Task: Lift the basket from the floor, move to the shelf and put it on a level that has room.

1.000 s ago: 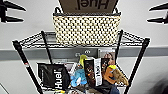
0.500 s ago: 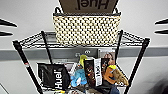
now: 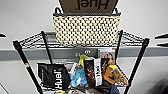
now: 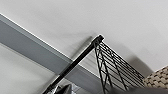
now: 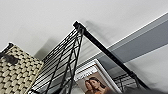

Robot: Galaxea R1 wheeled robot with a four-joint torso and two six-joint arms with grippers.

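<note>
The cream woven basket [image 3: 86, 30] with a dark rim stands on the shelf's [image 3: 22, 60] top level [image 3: 32, 40], a black wire grid between the post tips. A brown Huel box [image 3: 87, 6] sits inside it. A corner of the basket [image 4: 158, 78] shows past the grid [image 4: 115, 67] in the left wrist view. Its side [image 5: 17, 70] lies beside the grid [image 5: 62, 65] in the right wrist view. My left gripper [image 3: 1, 35] is a dark tip at the left edge. My right gripper [image 3: 162, 40] shows two separate tips, open and clear of the basket. The floor is hidden.
A lower tier holds a black Huel bag [image 3: 53, 76], snack packets [image 3: 93, 72], a blue item [image 3: 78, 77] and a magazine [image 5: 96, 83]. A white wall with a grey band [image 3: 62, 53] stands close behind the rack.
The dark gripper tips at both picture edges have drawn back outward. The basket and rack have not moved.
</note>
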